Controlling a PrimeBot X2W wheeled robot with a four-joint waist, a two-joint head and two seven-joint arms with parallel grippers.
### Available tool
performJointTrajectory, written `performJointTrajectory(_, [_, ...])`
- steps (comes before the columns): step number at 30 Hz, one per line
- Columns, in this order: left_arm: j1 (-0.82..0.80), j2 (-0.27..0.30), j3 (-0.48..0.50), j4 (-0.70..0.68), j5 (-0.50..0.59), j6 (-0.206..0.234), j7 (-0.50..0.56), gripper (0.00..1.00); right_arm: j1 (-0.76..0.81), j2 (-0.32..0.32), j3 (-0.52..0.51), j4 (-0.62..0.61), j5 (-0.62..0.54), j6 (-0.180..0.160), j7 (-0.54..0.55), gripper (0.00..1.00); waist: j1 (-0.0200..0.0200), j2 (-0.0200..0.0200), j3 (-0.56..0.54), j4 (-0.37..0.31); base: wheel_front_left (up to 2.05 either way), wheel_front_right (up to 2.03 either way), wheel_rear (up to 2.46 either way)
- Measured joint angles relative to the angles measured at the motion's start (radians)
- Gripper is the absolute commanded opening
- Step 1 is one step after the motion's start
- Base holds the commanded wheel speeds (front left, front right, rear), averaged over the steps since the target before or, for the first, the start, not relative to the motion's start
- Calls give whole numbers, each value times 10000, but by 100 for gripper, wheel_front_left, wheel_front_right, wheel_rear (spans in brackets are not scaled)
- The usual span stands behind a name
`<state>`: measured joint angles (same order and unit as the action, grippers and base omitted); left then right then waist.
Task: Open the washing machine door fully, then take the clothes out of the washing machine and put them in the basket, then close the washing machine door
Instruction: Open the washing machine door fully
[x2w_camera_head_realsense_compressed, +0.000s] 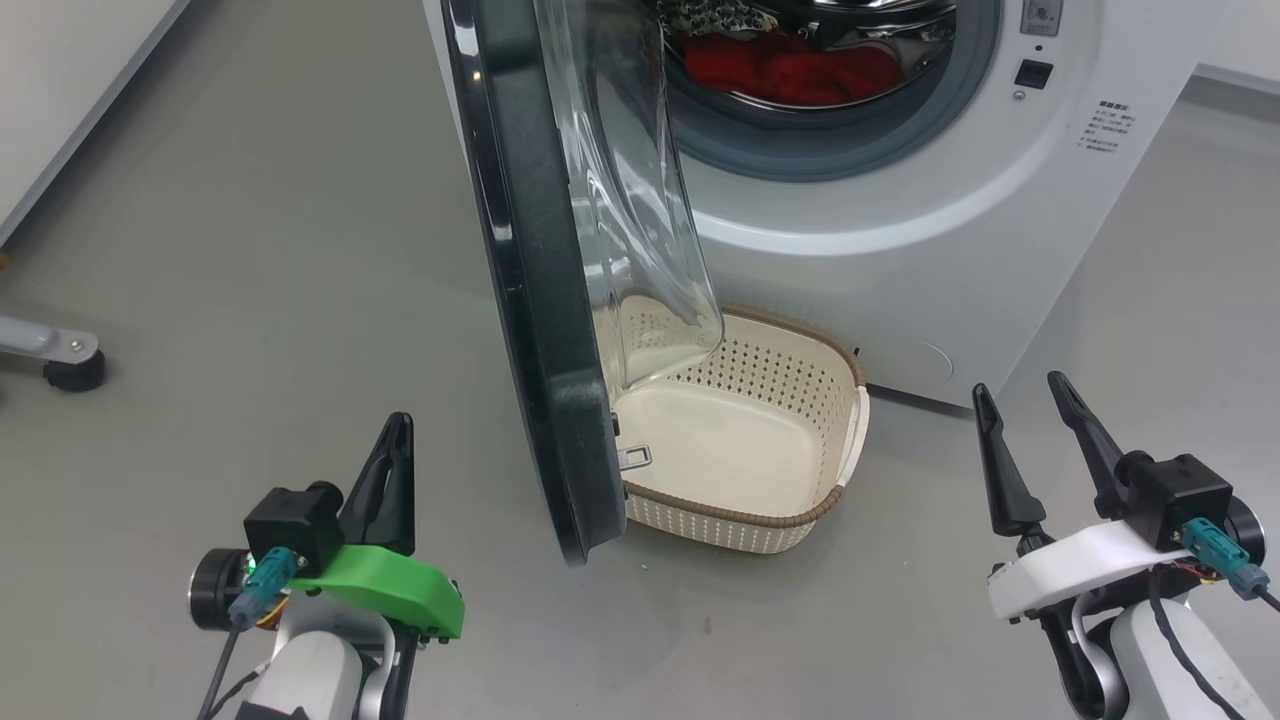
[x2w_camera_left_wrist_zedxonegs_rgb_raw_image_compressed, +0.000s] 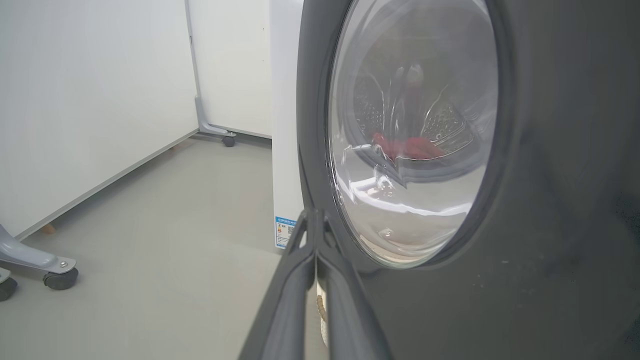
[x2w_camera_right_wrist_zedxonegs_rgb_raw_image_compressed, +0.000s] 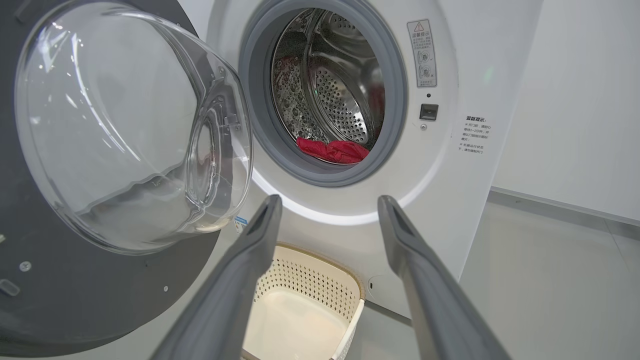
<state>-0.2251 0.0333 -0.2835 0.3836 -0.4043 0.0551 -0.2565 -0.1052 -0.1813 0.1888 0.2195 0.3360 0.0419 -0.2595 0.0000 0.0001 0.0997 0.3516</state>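
Red clothes (x2w_camera_head_realsense_compressed: 790, 70) lie low in the steel drum (x2w_camera_right_wrist_zedxonegs_rgb_raw_image_compressed: 340, 100) of the washing machine (x2w_camera_head_realsense_compressed: 900, 260), at 1 o'clock in the head view. A grey rubber ring (x2w_camera_right_wrist_zedxonegs_rgb_raw_image_compressed: 395, 125) frames the drum mouth, and the garments sit just behind its lower lip.

Washing machine door (x2w_camera_head_realsense_compressed: 545, 330): swung out from the front and seen nearly edge-on in the head view, running from 12 o'clock down to 6 o'clock. Its clear glass bowl bulges toward the machine and hangs over the far-left part of the basket.

Basket (x2w_camera_head_realsense_compressed: 740, 520): on the grey floor (x2w_camera_head_realsense_compressed: 250, 250) directly before the washer, at 5 o'clock from the door's glass. Its left end is hidden behind the black rim. Its far side is close to the machine's base; contact cannot be told.

Left gripper (x2w_camera_head_realsense_compressed: 402, 420): at 7 o'clock in the head view, fingers pressed together with nothing between them. It stands apart from the door's lower edge, at its 9 o'clock side. In the left wrist view the closed fingers point at the door's outer face, below the glass at 7 o'clock, with a blue label (x2w_camera_left_wrist_zedxonegs_rgb_raw_image_compressed: 285, 231) on the washer's corner just beyond the tips.

Right gripper (x2w_camera_head_realsense_compressed: 1020, 385): at 4 o'clock in the head view, fingers spread wide and holding nothing. In the right wrist view they frame the basket, with the drum opening at 12 o'clock.

A caster (x2w_camera_head_realsense_compressed: 72, 370) on a grey frame stands at 9 o'clock, well apart.
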Motion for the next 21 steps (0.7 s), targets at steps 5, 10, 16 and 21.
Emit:
performJointTrajectory(5, [-28,0,192,-472,153,2,0,0,65,77,-61,31,-174,12,0,100,0,0,-31,23,0,0,0])
performJointTrajectory(10, [-360,4,359,-1482,359,13,0,0,77,104,-92,63,-268,98,0,100,0,0,-71,60,0,0,0])
performJointTrajectory(16, [-1069,2,554,-3292,874,13,-2,0,175,244,-219,121,-309,130,0,100,0,0,-182,133,0,0,0])
performJointTrajectory(21, [-1455,2,385,-4987,1212,-123,-12,0,334,345,-242,159,-326,186,0,100,0,0,-290,160,0,0,0])
